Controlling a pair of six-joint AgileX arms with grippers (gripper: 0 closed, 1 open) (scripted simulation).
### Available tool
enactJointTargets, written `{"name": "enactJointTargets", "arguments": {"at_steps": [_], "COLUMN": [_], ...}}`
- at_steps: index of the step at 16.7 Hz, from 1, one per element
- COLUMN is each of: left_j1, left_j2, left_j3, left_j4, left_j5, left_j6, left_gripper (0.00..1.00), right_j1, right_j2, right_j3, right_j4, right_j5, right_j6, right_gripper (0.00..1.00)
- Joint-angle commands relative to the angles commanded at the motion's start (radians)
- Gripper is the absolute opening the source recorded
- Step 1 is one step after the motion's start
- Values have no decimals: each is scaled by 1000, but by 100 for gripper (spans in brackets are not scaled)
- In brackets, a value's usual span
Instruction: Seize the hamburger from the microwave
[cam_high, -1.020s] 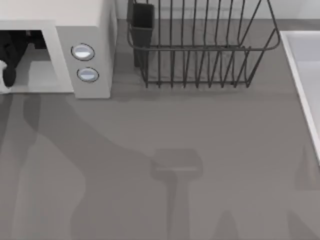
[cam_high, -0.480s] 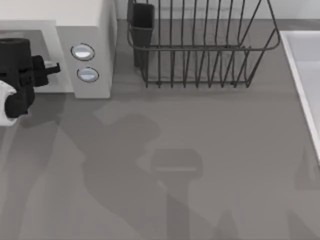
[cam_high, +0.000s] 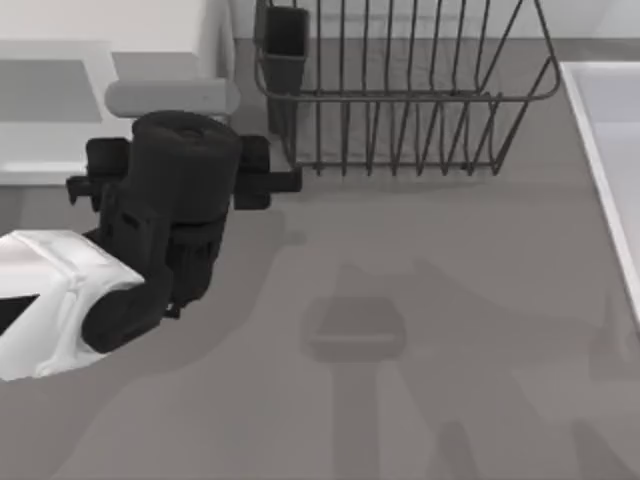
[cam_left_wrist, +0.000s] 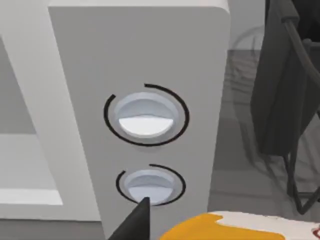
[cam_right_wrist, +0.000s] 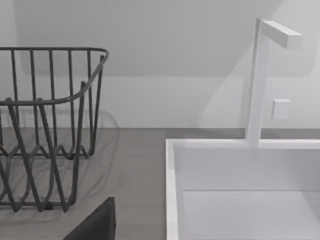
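Observation:
The white microwave (cam_high: 150, 25) stands at the table's back left with its grey cavity (cam_high: 45, 90) showing. My left gripper (cam_high: 185, 150) hangs raised in front of the microwave's front panel (cam_left_wrist: 140, 45), covering the buttons in the top view. Both round buttons (cam_left_wrist: 146, 116) lie straight ahead in the left wrist view. There the orange, yellow and white hamburger (cam_left_wrist: 225, 227) sits close up beside one dark fingertip (cam_left_wrist: 135, 225), outside the cavity, with the gripper shut on it. A dark part of my right gripper (cam_right_wrist: 95, 222) sits near the sink.
A dark wire rack (cam_high: 400, 100) with a dark cup holder (cam_high: 285, 45) stands just right of the microwave. A white sink basin (cam_high: 610, 130) with a faucet (cam_right_wrist: 260, 80) lies along the right edge. Open grey tabletop (cam_high: 420, 350) spreads in front.
My left arm has drawn back out of the microwave cavity, risen toward the camera and shifted right. It now hides the two buttons in the top view.

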Motion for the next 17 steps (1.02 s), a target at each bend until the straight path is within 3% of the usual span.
{"name": "enactJointTargets", "arguments": {"at_steps": [7, 17], "left_j1": [24, 0], "left_j2": [89, 499], "left_j3": [-22, -165], "left_j4": [80, 676], "left_j5": [-7, 4], "left_j6": [3, 2], "left_gripper": [0, 0], "right_j1": [0, 0], "right_j2": [0, 0], "right_j3": [0, 0], "right_j4": [0, 0], "right_j5": [0, 0], "right_j6": [0, 0], "right_gripper": [100, 100]}}
